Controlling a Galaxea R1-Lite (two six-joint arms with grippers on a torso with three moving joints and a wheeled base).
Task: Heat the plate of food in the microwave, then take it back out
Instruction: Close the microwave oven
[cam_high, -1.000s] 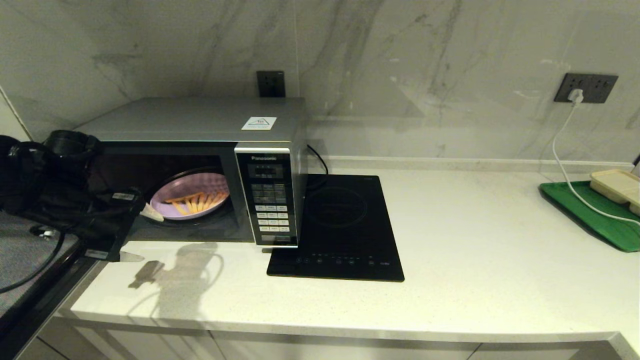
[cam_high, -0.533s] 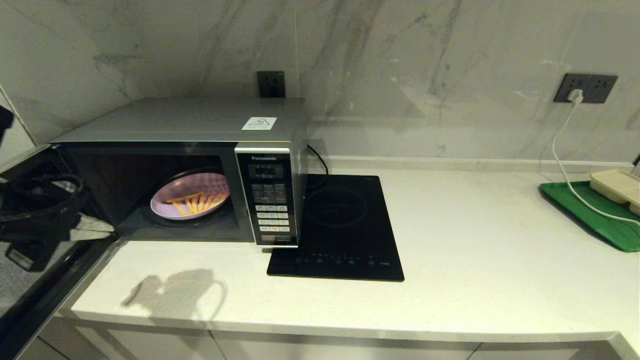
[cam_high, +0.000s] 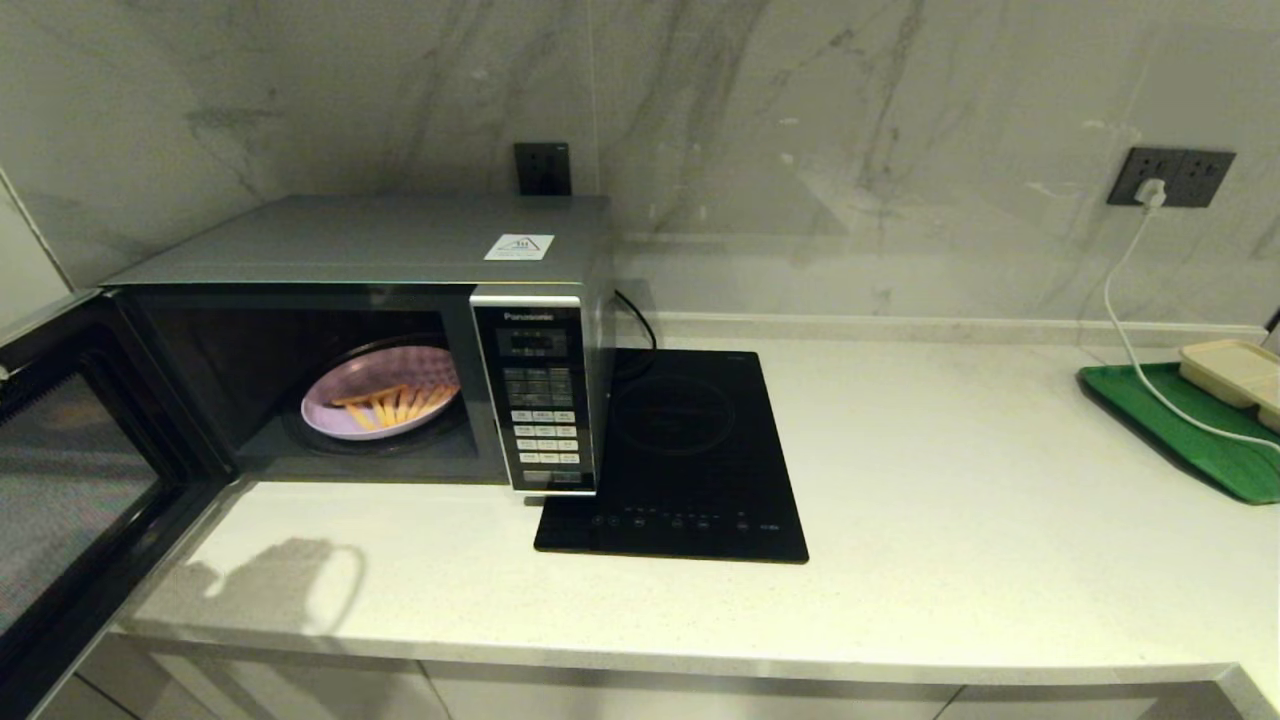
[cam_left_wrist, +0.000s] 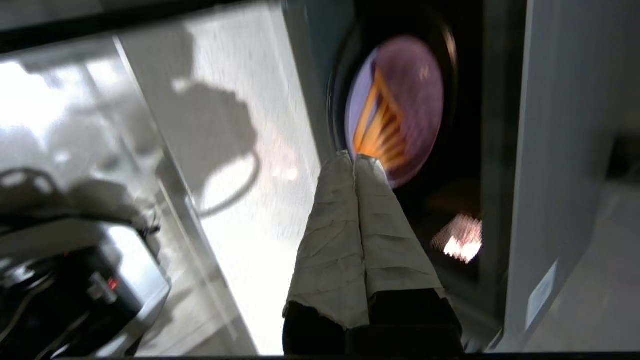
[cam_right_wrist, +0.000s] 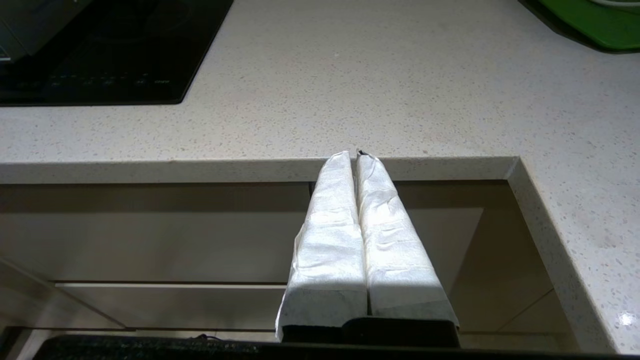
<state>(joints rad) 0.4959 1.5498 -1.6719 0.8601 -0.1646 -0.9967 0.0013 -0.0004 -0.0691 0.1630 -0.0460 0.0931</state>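
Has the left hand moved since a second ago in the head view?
Yes. It was at the microwave's opening by the plate of food, then pulled back leftward past the open door and out of view.

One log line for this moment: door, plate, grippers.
microwave door open | plate of food inside | left gripper shut, empty | right gripper shut, parked

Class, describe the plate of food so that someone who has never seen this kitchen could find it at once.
Start at the silver-grey microwave in the counter's left corner, its door swung open. Inside sits the plate of food: round, lilac-purple, with thin orange-yellow fries. The beige container far right is rectangular and sits on a green tray.
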